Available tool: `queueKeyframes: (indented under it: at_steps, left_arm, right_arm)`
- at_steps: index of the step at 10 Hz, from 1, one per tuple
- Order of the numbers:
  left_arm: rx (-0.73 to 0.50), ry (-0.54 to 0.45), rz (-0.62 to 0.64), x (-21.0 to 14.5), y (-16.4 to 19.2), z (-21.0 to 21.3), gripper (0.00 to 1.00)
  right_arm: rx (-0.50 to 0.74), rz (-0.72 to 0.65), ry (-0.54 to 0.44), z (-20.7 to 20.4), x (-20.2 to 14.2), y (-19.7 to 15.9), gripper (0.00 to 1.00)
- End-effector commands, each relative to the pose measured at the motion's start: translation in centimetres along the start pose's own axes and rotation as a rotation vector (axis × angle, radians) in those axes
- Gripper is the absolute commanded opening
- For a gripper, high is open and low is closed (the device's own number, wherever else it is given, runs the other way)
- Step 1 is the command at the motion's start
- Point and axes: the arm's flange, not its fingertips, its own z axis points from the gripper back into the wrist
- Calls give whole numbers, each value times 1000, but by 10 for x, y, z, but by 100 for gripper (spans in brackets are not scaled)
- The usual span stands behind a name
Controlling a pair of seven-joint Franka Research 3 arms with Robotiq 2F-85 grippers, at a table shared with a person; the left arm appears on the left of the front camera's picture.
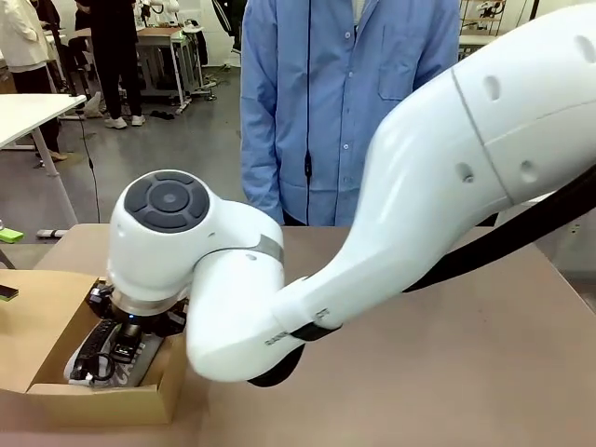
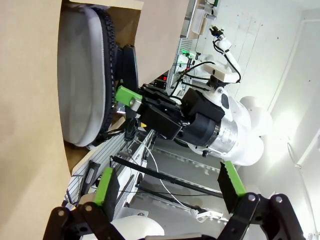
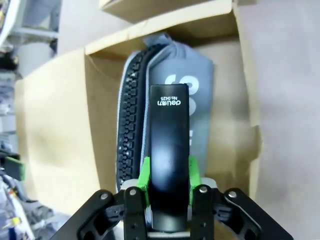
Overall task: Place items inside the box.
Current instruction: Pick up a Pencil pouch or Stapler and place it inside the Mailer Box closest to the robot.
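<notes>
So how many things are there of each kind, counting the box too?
Grey pencil case: 1
Black stapler: 1
Cardboard box: 1
Total: 3

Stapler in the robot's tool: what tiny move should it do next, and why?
Probably ease it down a little, ready to let go. The right tool is shut on the stapler, which hangs inside the box, right over the grey case.
</notes>
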Motion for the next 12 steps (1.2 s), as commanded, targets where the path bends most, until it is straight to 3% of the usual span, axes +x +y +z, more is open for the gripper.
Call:
queueKeyframes:
  at_steps: [1,5,6,7,8,12]
  left_arm:
    - [4,14,-18,-5,1,1,100]
    - [4,14,-18,-5,1,1,100]
    - [4,14,-18,-5,1,1,100]
    - [4,14,-18,-5,1,1,100]
    - [4,14,-18,-5,1,1,100]
    - [4,14,-18,-5,1,1,100]
  right_arm:
    - [17,-9,-18,-5,-5,8,32]
    - [17,19,-6,-2,-3,5,32]
    - [14,26,-16,-1,-1,3,72]
    - [20,33,-11,1,1,2,91]
    - [24,34,-12,3,3,1,100]
    - [46,36,-12,10,8,-1,100]
